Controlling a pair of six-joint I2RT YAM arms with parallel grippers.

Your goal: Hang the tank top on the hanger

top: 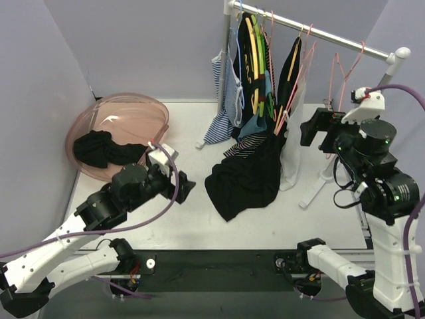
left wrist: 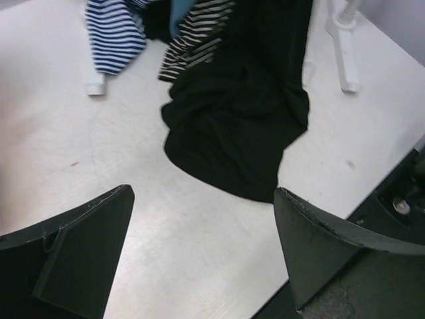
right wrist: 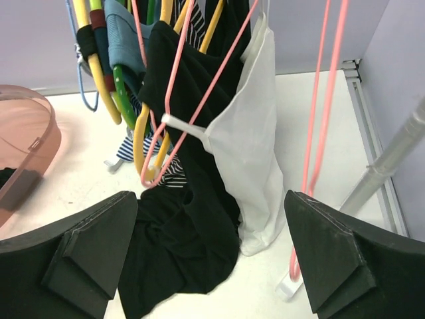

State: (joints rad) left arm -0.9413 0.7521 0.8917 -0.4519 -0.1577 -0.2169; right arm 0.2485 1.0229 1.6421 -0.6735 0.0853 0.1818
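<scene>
Lilac walls enclose a white worktop (top: 189, 222). At the left, one pink basin (top: 119, 100) is seen with a black cloth (top: 99, 147) bundled in it. Beside it, the left tool (left wrist: 202, 193) is held released over bare worktop, nothing between its fingers.

One rack (top: 332, 36) is set at the centre. On its rail two yellow hangers (top: 252, 53), one green hanger (top: 263, 66) and at least two pink ones can be counted, crowded together. A striped top (top: 222, 123) is hung at the rack's left end, and a black garment (top: 246, 179) is draped down and pooled on the worktop.

Just right of that garment the tank top (right wrist: 252, 153) is hung, one strap laid across the wires of the hanger (right wrist: 170, 83), its hem touching the worktop. A bare pink hanger (right wrist: 316, 100) is hung further right.

The right tool (right wrist: 211, 196) is released, facing the tank top, apart from it.

No writing can be read.
</scene>
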